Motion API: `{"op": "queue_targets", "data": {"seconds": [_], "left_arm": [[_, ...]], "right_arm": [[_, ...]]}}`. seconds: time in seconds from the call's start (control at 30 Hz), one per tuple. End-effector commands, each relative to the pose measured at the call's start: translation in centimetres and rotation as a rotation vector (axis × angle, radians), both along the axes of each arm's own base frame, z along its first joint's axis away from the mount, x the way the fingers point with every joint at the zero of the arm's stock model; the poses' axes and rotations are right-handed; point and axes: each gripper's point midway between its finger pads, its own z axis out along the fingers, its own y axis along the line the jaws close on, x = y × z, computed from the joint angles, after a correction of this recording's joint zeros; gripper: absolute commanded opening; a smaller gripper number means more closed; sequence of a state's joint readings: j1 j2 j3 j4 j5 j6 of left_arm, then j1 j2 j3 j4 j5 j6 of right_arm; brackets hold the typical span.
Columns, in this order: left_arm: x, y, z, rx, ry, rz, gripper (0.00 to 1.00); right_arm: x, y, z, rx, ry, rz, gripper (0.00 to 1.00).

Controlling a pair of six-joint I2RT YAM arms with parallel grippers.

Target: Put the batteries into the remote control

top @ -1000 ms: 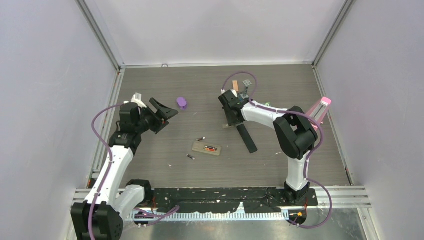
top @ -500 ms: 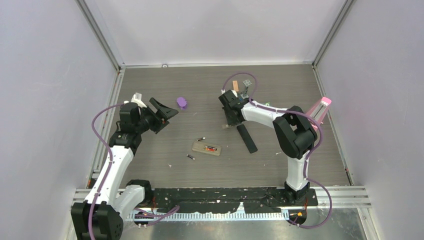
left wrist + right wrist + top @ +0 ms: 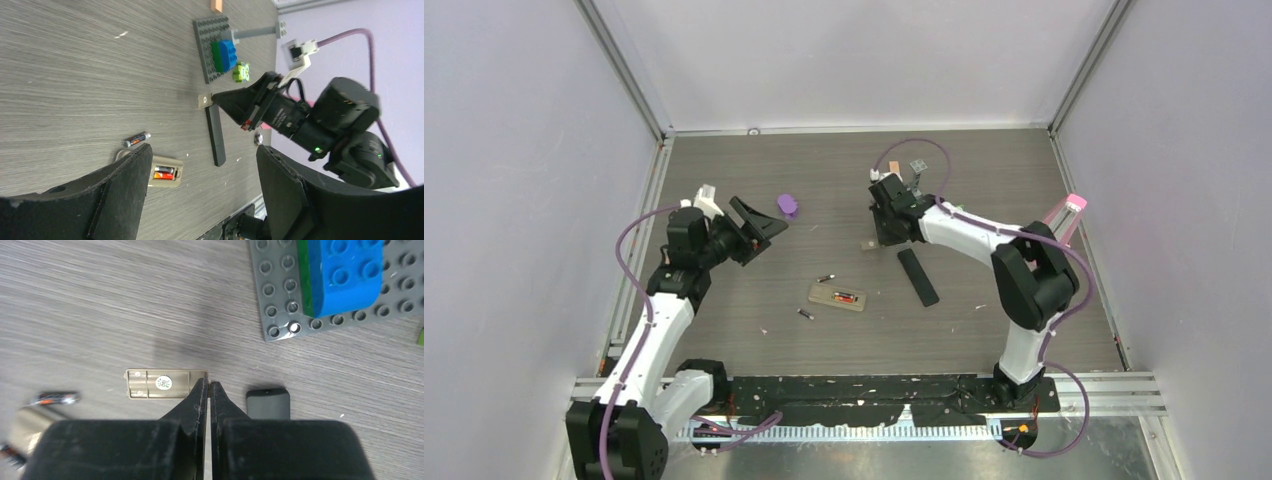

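Note:
The tan remote control (image 3: 827,296) lies mid-table with its battery bay open upward; an orange-red cell and a dark cell (image 3: 164,173) sit inside. Two loose batteries lie beside it, one behind (image 3: 826,278) (image 3: 137,139) (image 3: 57,398) and one in front left (image 3: 805,314). My right gripper (image 3: 876,240) (image 3: 209,384) is shut on the edge of a tan battery cover (image 3: 160,384) (image 3: 204,101), held just above the wood. My left gripper (image 3: 762,225) (image 3: 202,155) hangs open and empty, well left of the remote.
A black slab (image 3: 918,277) (image 3: 268,402) lies right of the cover. A grey studded plate (image 3: 280,300) (image 3: 210,30) with blue and green bricks sits behind the right gripper. A purple piece (image 3: 788,206) lies near the left gripper and a pink object (image 3: 1069,215) by the right wall.
The right gripper closed on the tan cover and lifted it a little. The left gripper shifted slightly to the right and stayed open.

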State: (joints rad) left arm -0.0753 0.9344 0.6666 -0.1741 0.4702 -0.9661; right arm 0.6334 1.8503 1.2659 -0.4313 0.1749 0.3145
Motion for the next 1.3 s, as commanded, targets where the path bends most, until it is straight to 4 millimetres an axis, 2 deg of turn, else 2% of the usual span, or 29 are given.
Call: {"op": "queue_targets", "data": {"seconds": [0.0, 0.03, 0.07, 0.1, 0.13, 0.27, 0.43, 0.57, 0.63, 0.8, 1.1, 1.2, 1.27], "left_arm": [[0.3, -2.5, 2.6, -0.037, -0.135, -0.102, 0.77], [0.3, -3.1, 2.9, -0.042, -0.156, -0.126, 0.77], [0.3, -3.9, 3.3, -0.048, -0.177, -0.154, 0.77], [0.2, -4.9, 3.7, -0.056, -0.2, -0.191, 0.77], [0.1, -5.7, 3.9, -0.059, -0.212, -0.222, 0.76], [-0.2, -9.2, 4.8, -0.034, -0.264, -0.366, 0.73], [-0.1, -11.4, 5.4, 0.017, -0.298, -0.423, 0.72], [0.3, -12.2, 5.4, 0.008, -0.292, -0.439, 0.7], [0.6, -12.6, 5.2, 0.011, -0.285, -0.444, 0.61], [1.1, -12.7, 4.3, 0.038, -0.257, -0.444, 0.32], [1.1, -12.6, 3.5, 0.075, -0.243, -0.454, 0.16], [1.0, -12.5, 3.4, 0.091, -0.253, -0.463, 0.02], [0.9, -12.4, 3.5, 0.104, -0.272, -0.474, 0.0]], "right_arm": [[0.9, 2.9, 8.1, 0.23, -0.158, 0.042, 0.06], [0.9, 3.2, 9.6, 0.269, -0.189, 0.052, 0.05], [0.5, 3.7, 10.0, 0.298, -0.186, 0.073, 0.05], [0.1, 4.5, 11.5, 0.351, -0.204, 0.107, 0.05], [-0.4, 4.9, 12.0, 0.369, -0.21, 0.125, 0.05], [-1.9, 6.6, 16.2, 0.461, -0.295, 0.198, 0.05], [-3.1, 7.6, 18.9, 0.501, -0.345, 0.244, 0.05], [-3.7, 8.3, 19.3, 0.501, -0.363, 0.274, 0.05], [-3.9, 8.7, 19.3, 0.5, -0.363, 0.284, 0.05], [-4.0, 9.1, 19.5, 0.51, -0.358, 0.28, 0.05], [-3.9, 9.5, 19.4, 0.512, -0.341, 0.28, 0.05], [-3.9, 9.6, 19.7, 0.514, -0.341, 0.28, 0.05], [-3.9, 9.5, 19.9, 0.515, -0.341, 0.274, 0.09]]}}
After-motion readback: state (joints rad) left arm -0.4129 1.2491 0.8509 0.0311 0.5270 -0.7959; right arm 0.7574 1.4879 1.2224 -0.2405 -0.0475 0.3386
